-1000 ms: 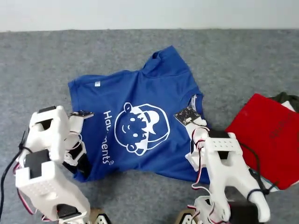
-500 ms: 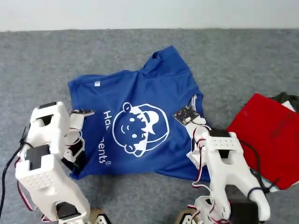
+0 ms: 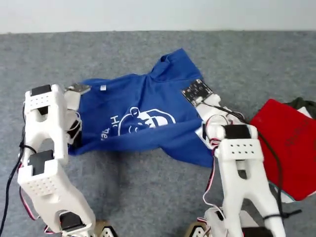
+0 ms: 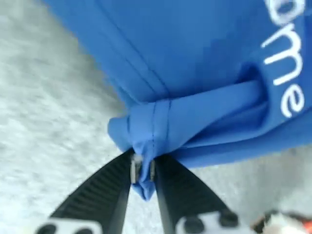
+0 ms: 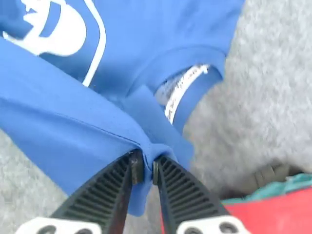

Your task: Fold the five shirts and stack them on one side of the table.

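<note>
- The left hand is clamped on a bunched corner of the blue shirt at its hem; the right hand pinches the cloth just beside the collar; gripped at 2 ends, the near edge can likely be carried over the far half as 1 straight fold
- That near edge hangs above the grey surface with a shadow beneath; the far side rests on it
- The shirt sits mid-surface between the 2 arms, its white cartoon print creased and sagging; a folded red shirt lies apart to the right, probably the stacking side
</note>
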Available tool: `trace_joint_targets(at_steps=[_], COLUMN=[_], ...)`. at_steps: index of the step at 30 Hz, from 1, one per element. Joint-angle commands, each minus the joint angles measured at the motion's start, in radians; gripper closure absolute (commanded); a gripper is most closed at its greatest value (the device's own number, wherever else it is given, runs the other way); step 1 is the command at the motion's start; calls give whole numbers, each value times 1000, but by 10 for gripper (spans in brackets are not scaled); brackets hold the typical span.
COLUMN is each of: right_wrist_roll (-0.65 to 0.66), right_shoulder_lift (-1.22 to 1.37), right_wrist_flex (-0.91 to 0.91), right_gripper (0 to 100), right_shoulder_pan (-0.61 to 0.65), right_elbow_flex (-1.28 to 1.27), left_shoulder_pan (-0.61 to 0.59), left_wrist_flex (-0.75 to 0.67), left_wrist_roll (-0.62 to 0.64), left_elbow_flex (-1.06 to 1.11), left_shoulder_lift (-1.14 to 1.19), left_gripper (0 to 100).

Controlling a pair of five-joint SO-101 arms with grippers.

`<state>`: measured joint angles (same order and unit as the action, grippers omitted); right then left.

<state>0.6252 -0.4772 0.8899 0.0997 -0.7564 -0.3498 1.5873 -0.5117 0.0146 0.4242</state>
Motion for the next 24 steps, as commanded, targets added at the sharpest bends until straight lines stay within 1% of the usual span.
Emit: trace_joint_targets(at_steps=[1,4,9,11,13,16,21,24], right_wrist_roll=[-60,-81,-121,-153,-196,-238,-235,-199], right_shoulder_lift=[77,176,326,367,401,409,312,225], right_wrist_flex=[-127,-251,-438,-483,-486,-367,74,262], right_gripper=[988,988,982,950,887,796,816,817], right_shoulder_pan=[41,67,61,61,61,47,39,45], right_elbow_flex=[46,48,48,48,69,138,336,384], left_shoulder_pan=[14,61,144,172,187,186,158,149], left_wrist_flex=[-87,-147,-302,-347,-367,-364,-302,-273], left_wrist_roll=[34,34,35,37,37,40,89,89], left_elbow_flex=[-28,-2,91,131,159,180,182,182], left_shoulder_lift=[-9,-9,-9,-9,-9,-11,-12,-12], left_gripper=[986,986,986,986,986,986,986,986])
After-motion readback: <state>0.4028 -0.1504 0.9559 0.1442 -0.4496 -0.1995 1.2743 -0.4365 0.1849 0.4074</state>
